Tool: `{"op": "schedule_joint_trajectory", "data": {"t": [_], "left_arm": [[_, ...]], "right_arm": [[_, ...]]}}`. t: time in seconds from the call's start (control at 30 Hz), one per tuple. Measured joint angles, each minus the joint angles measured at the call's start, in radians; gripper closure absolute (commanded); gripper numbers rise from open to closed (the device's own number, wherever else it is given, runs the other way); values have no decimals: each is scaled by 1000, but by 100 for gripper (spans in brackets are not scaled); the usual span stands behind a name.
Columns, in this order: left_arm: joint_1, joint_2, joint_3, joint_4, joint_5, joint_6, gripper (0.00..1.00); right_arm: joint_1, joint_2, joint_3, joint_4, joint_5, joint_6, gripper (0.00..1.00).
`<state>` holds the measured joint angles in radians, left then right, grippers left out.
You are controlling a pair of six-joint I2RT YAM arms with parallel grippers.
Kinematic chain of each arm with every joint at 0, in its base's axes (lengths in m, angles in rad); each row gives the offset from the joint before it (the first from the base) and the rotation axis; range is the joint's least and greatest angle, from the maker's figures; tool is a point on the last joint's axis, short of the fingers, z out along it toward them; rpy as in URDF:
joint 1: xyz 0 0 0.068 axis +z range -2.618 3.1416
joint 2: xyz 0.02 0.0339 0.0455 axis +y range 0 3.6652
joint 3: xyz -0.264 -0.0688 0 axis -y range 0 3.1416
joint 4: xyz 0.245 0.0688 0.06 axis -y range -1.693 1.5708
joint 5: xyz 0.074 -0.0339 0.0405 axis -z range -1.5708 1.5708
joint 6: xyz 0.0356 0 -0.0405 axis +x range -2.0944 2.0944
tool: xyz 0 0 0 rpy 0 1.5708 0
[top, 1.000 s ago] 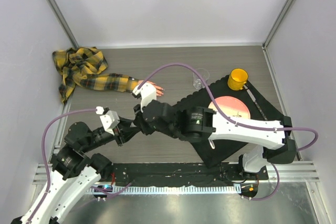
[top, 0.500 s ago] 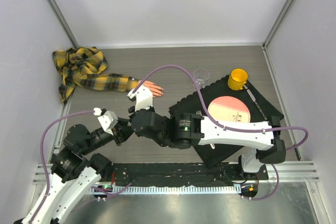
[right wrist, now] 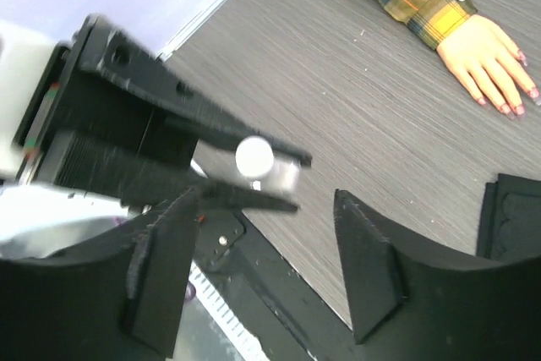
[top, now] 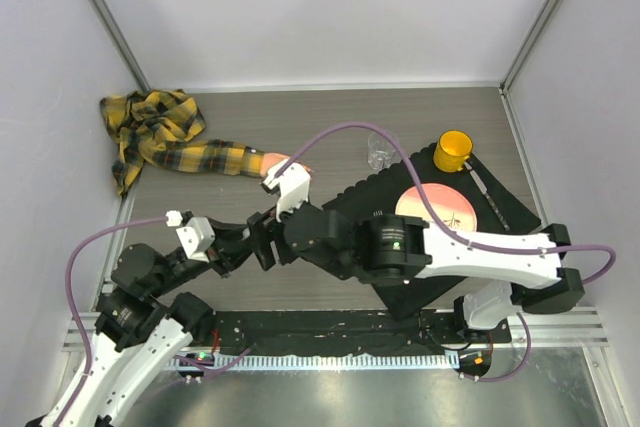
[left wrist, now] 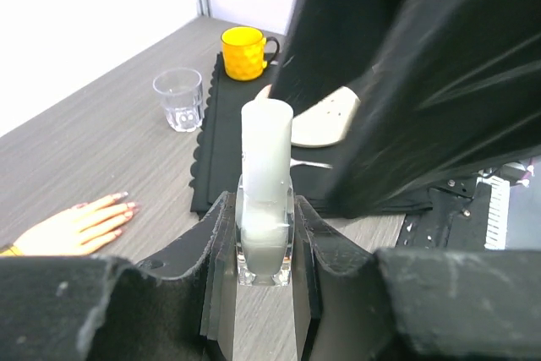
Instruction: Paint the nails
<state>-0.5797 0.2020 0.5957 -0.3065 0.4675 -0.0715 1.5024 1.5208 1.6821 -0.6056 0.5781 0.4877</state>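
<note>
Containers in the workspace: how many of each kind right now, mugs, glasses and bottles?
Mugs: 1, the yellow mug
Glasses: 1, the clear glass
Bottles: 1, the white-capped bottle, held in the left gripper
Total: 3

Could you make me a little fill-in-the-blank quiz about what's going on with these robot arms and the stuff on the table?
1. The left gripper is shut on a small clear bottle with a ____ cap.
2. The right gripper hovers near that bottle with its two fingers ____.
3. The fake hand lies on the table palm ____, its nails facing up.
4. The mug on the black mat is ____.

Missing words: white; open; down; yellow.
</note>
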Motion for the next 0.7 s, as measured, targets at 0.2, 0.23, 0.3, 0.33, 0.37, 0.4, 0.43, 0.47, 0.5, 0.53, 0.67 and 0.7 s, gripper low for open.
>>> {"op": "schedule_joint_trajectory", "data": {"t": [0.2, 0.23, 0.3, 0.33, 0.37, 0.4, 0.43, 0.47, 0.5, 0.53, 0.67, 0.7], "left_arm": [[0, 13, 6, 11, 0, -7, 100], [0, 23, 11, 11, 1, -12, 100], [0, 56, 29, 14, 8, -28, 100], [0, 81, 40, 20, 17, -38, 100], [0, 100, 48, 26, 26, -50, 100], [0, 124, 57, 33, 40, -60, 100], [0, 146, 65, 45, 56, -77, 100], [0, 169, 72, 60, 77, -92, 100], [0, 193, 76, 83, 97, -109, 100], [0, 216, 81, 106, 119, -127, 100], [0, 328, 123, 196, 194, -180, 100], [0, 359, 141, 214, 208, -188, 100]], "right_arm": [[3, -142, -72, -4, -74, -80, 15], [0, -172, -89, 2, -93, -100, 14], [-18, -235, -132, 25, -146, -150, 14], [-31, -270, -155, 38, -182, -175, 14], [-56, -303, -179, 56, -225, -204, 17], [-89, -328, -198, 72, -269, -225, 18], [-137, -354, -216, 90, -341, -252, 18], [-207, -374, -235, 114, -431, -275, 19], [-285, -388, -252, 141, -517, -301, 20], [-351, -394, -267, 167, -616, -326, 20], [-537, -353, -297, 253, -946, -414, 27], [-562, -328, -294, 274, -1019, -436, 28]]}}
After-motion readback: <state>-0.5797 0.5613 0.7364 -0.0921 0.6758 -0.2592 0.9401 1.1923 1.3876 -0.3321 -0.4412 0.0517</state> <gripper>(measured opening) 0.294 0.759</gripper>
